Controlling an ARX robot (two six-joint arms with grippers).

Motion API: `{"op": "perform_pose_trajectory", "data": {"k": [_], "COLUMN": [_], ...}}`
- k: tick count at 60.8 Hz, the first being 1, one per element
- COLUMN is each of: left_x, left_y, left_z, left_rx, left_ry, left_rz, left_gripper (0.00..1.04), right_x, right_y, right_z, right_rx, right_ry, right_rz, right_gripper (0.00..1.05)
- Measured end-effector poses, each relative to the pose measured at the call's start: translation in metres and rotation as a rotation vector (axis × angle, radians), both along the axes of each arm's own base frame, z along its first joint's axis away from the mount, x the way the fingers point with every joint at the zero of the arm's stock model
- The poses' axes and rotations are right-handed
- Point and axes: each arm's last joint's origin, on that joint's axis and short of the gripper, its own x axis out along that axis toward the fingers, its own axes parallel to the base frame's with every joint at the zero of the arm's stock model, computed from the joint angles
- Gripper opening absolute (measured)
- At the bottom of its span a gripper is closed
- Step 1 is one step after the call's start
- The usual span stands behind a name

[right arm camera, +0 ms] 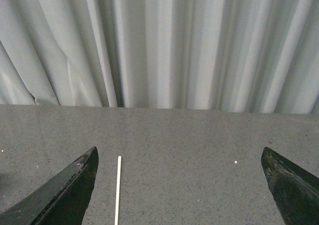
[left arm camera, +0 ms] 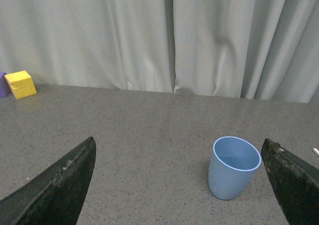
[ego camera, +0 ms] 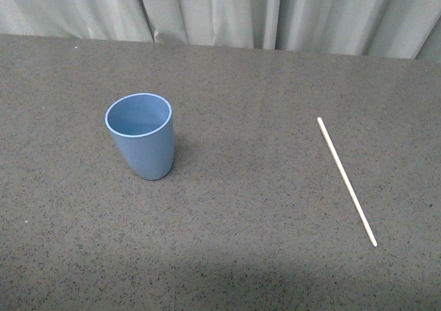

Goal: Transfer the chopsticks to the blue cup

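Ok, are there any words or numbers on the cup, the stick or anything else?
There is no writing to read in any view.
blue cup: plain, no label or logo.
chopstick: bare, no marks.
yellow block: its visible faces show no letters.
purple block: mostly cut off at the picture's edge, so I cannot tell.
table and curtain: no signs.

The front view looked steeply down on the speckled grey surface (ego camera: 241, 256), with a pale curtain (ego camera: 207, 7) along its top edge. Both wrist views sat low, facing that curtain between dark fingers (left arm camera: 60, 185) at their lower corners. The left shared the light blue plastic tumbler (ego camera: 141, 135) with the front view, the right the thin cream-white stick (ego camera: 346, 180).
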Motion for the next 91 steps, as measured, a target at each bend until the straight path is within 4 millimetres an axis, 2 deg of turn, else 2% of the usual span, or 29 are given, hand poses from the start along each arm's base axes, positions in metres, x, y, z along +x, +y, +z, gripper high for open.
{"op": "perform_pose_trajectory", "data": {"k": [6, 10, 14, 18, 21, 31, 36, 48, 74, 91], "left_x": [0.000, 0.000, 0.000, 0.000, 0.000, 0.000, 0.000, 0.000, 0.000, 0.000], "left_y": [0.000, 0.000, 0.000, 0.000, 0.000, 0.000, 0.000, 0.000, 0.000, 0.000], "left_z": [0.000, 0.000, 0.000, 0.000, 0.000, 0.000, 0.000, 0.000, 0.000, 0.000], "left_rx": [0.000, 0.000, 0.000, 0.000, 0.000, 0.000, 0.000, 0.000, 0.000, 0.000], "left_ry": [0.000, 0.000, 0.000, 0.000, 0.000, 0.000, 0.000, 0.000, 0.000, 0.000], "left_rz": [0.000, 0.000, 0.000, 0.000, 0.000, 0.000, 0.000, 0.000, 0.000, 0.000], "left_gripper": [0.98, 0.98, 0.98, 0.98, 0.98, 0.98, 0.98, 0.98, 0.98, 0.98], "right_x": [0.000, 0.004, 0.017, 0.038, 0.060, 0.109, 0.138, 0.189, 0.259, 0.278], "right_y": [0.000, 0.000, 0.001, 0.005, 0.011, 0.024, 0.032, 0.051, 0.074, 0.083], "right_z": [-0.001, -0.001, 0.002, 0.008, 0.009, -0.001, -0.011, -0.042, -0.090, -0.105], "right_rx": [-0.019, -0.135, -0.240, -0.250, -0.253, -0.248, -0.225, -0.150, -0.017, 0.013], "right_ry": [0.009, 0.073, 0.162, 0.238, 0.347, 0.597, 0.735, 0.979, 1.173, 1.202], "right_rz": [-0.019, -0.108, -0.068, 0.006, 0.076, 0.181, 0.212, 0.239, 0.134, 0.115], "right_gripper": [0.95, 0.95, 0.95, 0.95, 0.95, 0.95, 0.95, 0.95, 0.95, 0.95]}}
